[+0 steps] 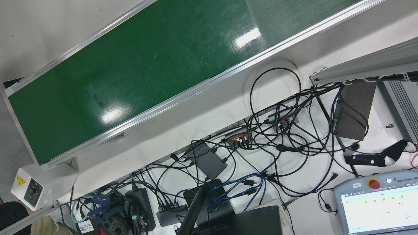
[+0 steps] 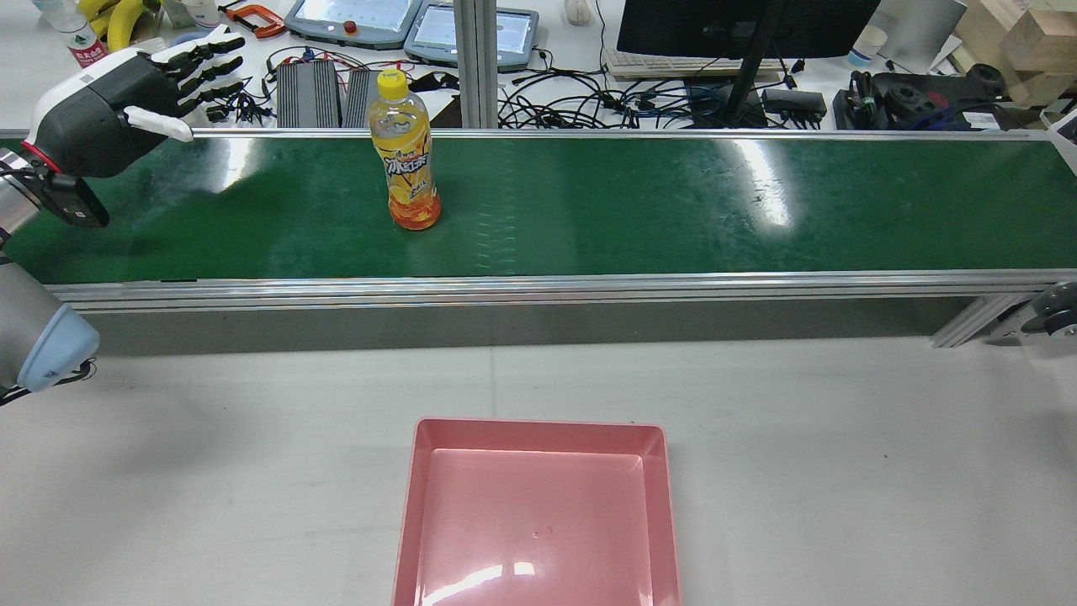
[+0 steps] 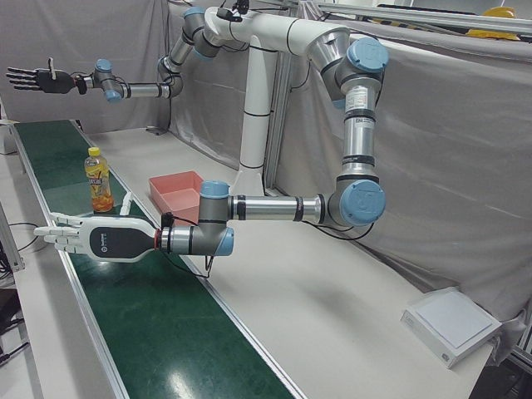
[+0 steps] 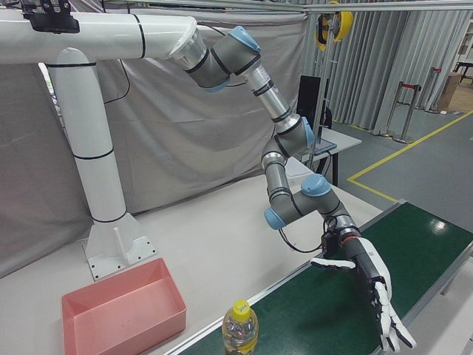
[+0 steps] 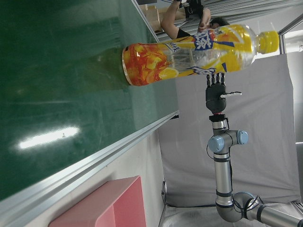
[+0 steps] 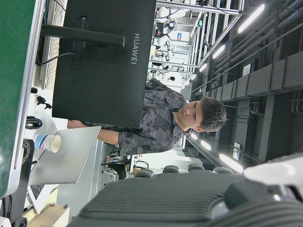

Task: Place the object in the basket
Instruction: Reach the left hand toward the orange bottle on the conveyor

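An orange drink bottle (image 2: 412, 160) with a yellow cap stands upright on the green conveyor belt (image 2: 673, 210); it also shows in the left hand view (image 5: 189, 52) and in both corner views (image 3: 98, 179) (image 4: 240, 329). My left hand (image 2: 126, 101) hovers open over the belt's left end, fingers spread, well left of the bottle and holding nothing (image 3: 91, 237) (image 4: 369, 288). My right hand (image 3: 37, 79) is open at the belt's far other end, outside the rear view, small behind the bottle (image 5: 215, 87). The empty pink basket (image 2: 538, 438) lies on the white table, nearer the robot than the belt.
Beyond the belt, a cluttered desk holds cables (image 1: 277, 137), teach pendants (image 1: 378, 202), power boxes and a monitor (image 6: 102, 61). A person (image 6: 161, 123) sits behind the monitor. The white pedestal (image 4: 96, 177) rises behind the basket. A belt control box (image 1: 27, 191) sits at one end.
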Robot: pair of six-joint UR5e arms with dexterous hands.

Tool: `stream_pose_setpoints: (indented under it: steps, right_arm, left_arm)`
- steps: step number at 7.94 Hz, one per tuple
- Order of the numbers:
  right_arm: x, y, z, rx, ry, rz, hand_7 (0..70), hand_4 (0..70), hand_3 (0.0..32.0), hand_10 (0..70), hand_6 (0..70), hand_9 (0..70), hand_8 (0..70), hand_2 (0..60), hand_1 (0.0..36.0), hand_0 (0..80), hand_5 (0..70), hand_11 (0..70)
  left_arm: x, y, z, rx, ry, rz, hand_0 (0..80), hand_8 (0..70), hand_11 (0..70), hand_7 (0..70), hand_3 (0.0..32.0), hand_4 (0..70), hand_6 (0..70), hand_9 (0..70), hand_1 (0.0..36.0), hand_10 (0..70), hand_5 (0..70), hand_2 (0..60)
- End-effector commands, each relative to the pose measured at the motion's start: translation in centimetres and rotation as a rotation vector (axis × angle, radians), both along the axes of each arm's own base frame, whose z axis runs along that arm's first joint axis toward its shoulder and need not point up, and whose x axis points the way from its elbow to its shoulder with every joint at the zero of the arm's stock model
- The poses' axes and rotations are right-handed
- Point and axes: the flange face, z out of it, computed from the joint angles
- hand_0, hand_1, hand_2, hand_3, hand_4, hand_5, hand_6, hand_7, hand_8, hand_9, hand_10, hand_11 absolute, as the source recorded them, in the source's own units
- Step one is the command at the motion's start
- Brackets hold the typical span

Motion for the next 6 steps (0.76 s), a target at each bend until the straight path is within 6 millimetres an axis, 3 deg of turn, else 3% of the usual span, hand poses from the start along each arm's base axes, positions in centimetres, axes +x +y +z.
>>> stream_pose_setpoints:
  steps: [1, 4, 5, 6]
  right_arm:
    - [0.0, 0.0, 0.0, -0.001, 0.000, 0.000, 0.0, 0.0, 0.0, 0.0, 0.0, 0.0, 0.0, 0.0, 0.0, 0.0, 0.0, 0.0]
    - [0.0, 0.0, 0.0, 0.001, 0.000, 0.000, 0.0, 0.0, 0.0, 0.0, 0.0, 0.0, 0.0, 0.0, 0.0, 0.0, 0.0, 0.0]
    - [0.0, 0.0, 0.0, -0.001, 0.000, 0.000, 0.0, 0.0, 0.0, 0.0, 0.0, 0.0, 0.0, 0.0, 0.0, 0.0, 0.0, 0.0]
    - [0.0, 0.0, 0.0, 0.001, 0.000, 0.000, 0.0, 0.0, 0.0, 0.0, 0.0, 0.0, 0.0, 0.0, 0.0, 0.0, 0.0, 0.0]
  left_arm:
    - [4.3, 0.5, -2.5, 0.022, 0.011, 0.057, 48.5, 5.8, 13.7, 0.0, 0.0, 16.3, 0.0, 10.5, 8.8, 8.7, 11.3, 0.0]
    - [6.4, 0.4, -4.9, 0.046, 0.027, 0.080, 48.5, 5.6, 13.5, 0.0, 0.0, 16.0, 0.0, 10.2, 8.5, 8.6, 10.8, 0.0]
    - [7.8, 0.4, -6.6, 0.058, 0.033, 0.095, 48.8, 5.6, 13.6, 0.0, 0.0, 16.4, 0.0, 10.2, 8.5, 8.6, 11.5, 0.0]
    - [10.5, 1.4, -7.1, 0.063, 0.034, 0.133, 48.6, 5.6, 13.9, 0.0, 0.0, 16.2, 0.0, 10.2, 8.4, 8.8, 11.5, 0.0]
